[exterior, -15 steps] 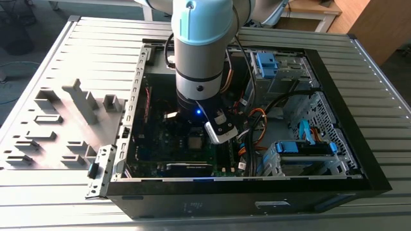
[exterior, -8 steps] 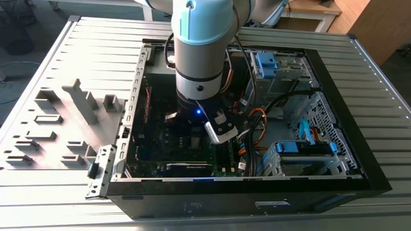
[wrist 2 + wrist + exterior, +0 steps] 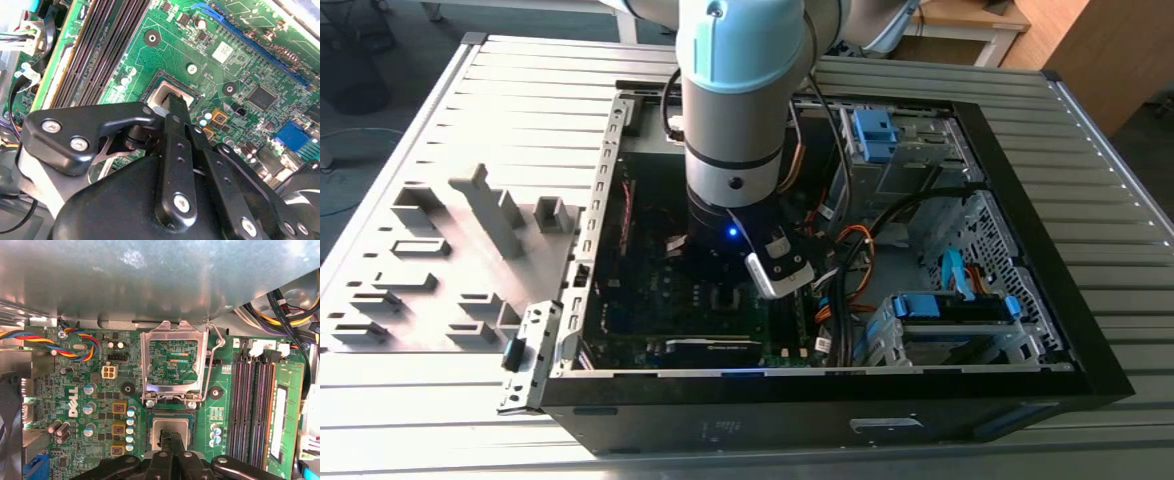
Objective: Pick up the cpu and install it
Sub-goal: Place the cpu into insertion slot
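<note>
Sitting in one open socket (image 3: 194, 427) — one cpu (image 3: 170, 426), one tool (image 3: 171, 441) at it.

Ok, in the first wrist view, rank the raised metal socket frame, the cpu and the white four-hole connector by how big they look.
1. raised metal socket frame
2. cpu, partly covered by the end effector
3. white four-hole connector

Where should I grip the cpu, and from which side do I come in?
Probably by two opposite thin edges of the cpu, coming straight down from above: it lies flat in the socket frame, the hinged metal plate is swung open beside it, and board parts crowd its sides.
</note>
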Robot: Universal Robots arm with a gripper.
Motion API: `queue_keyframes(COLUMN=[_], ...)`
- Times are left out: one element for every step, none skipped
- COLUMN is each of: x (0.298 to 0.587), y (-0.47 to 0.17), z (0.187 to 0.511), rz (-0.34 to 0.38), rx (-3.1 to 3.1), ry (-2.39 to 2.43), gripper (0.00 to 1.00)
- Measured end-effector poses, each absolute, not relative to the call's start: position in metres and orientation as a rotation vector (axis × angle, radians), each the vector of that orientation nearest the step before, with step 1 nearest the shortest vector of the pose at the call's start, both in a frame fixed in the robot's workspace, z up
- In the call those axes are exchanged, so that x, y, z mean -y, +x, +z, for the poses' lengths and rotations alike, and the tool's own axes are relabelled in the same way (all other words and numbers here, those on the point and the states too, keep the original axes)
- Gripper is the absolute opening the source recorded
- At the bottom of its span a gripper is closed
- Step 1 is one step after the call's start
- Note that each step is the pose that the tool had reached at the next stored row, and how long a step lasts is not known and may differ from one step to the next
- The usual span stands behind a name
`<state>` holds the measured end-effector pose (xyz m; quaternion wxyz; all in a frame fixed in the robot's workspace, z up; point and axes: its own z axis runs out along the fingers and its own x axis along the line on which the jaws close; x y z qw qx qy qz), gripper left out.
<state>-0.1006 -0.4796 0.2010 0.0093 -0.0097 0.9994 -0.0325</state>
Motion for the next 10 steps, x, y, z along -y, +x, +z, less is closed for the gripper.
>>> queue_keyframes(x=[0.4796,0.4796,0.4796,0.4796,0.4796,0.4796,0.4796,0.4796,0.4796,0.4796], y=[-0.1006,-0.1006,-0.1006,-0.1007,-0.1009,-0.1009,-0.1009,-0.101,-0.1011,-0.1011], z=[0.2011,0.2011,0.2012,0.2011,0.2006,0.1997,0.1984,0.1971,0.1959,0.1952], rz=[-0.102,-0.101,-0.101,-0.102,-0.103,-0.103,-0.103,-0.104,-0.104,-0.105], rx=[-3.121,-3.121,-3.121,-3.121,-3.121,-3.121,-3.121,-3.121,-3.121,-3.121], ry=[-0.03,-0.03,-0.03,-0.03,-0.03,-0.031,-0.031,-0.03,-0.03,-0.03], gripper=[0.11,0.11,0.11,0.11,0.11,0.11,0.11,0.11,0.11,0.11])
